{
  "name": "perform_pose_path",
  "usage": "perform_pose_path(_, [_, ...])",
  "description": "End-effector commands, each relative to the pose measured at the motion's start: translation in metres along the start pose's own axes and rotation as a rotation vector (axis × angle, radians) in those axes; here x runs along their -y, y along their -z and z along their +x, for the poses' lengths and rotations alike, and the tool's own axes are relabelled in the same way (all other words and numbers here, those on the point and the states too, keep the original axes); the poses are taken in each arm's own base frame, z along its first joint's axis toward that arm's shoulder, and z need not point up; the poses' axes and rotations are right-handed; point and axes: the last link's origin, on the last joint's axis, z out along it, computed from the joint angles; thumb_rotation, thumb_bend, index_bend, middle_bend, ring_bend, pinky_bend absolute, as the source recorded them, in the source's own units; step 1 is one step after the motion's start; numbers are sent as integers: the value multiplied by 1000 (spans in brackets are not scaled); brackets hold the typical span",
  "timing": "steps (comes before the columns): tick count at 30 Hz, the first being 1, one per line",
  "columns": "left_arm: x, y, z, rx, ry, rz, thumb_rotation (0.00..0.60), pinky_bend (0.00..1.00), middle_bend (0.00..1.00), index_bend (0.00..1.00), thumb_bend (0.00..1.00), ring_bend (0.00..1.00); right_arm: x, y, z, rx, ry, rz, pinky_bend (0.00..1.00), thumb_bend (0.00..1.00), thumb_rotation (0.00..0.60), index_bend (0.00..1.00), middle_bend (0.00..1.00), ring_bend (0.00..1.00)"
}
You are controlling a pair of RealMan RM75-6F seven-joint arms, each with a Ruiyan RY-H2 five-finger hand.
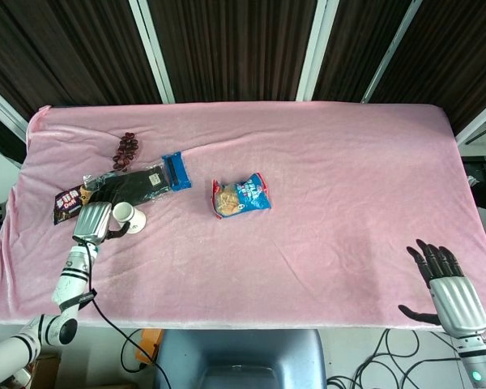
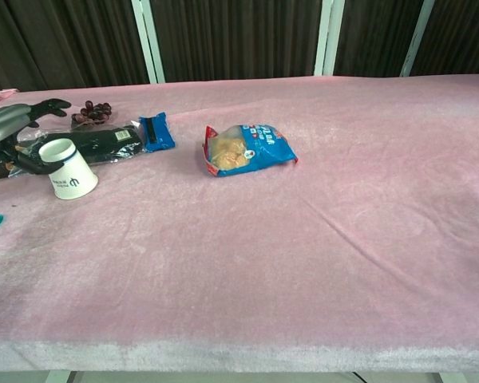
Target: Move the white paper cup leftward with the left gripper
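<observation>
the white paper cup [image 1: 127, 215] stands upside down near the surface's [image 1: 324, 162] left edge. the left hand [image 1: 91, 222] sits just beside it, fingers apart, gripping nothing. best to wrap the cup's wall squarely before sliding leftward.

Left of the white paper cup [image 1: 130, 216] the left hand [image 1: 91, 223] fills the gap, a dark snack packet [image 1: 121, 189] lies just behind, a small teal cap [image 1: 91, 250] sits in front-left, while bare cloth opens rightward.
</observation>
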Motion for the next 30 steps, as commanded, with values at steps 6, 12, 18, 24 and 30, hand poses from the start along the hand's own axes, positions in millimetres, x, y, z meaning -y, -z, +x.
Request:
perform_pose_path(6, [12,3,-12,70,10,33,600,286,193,154,318,136,0,-1,0,-3,-1,-3,0,214,600,0,0,0])
perform_pose_path(12, [6,1,-16,62,16,14,600,412,336,303,319,281,-1,-1,1,-3,-4,-5,0,213,600,0,0,0])
perform_pose_path(18, [2,-1,-16,36,33,4,600,440,428,390,318,346,-2,0,2,-5,-5,-7,0,214,600,0,0,0])
perform_pose_path(24, [4,7,-6,-4,30,-17,600,441,467,418,317,388,-2,0,2,-5,-6,-7,0,214,600,0,0,0])
perform_pose_path(30, [28,39,16,-46,-9,-20,600,422,467,411,319,388,-2,0,2,-4,-6,-7,0,214,600,0,0,0])
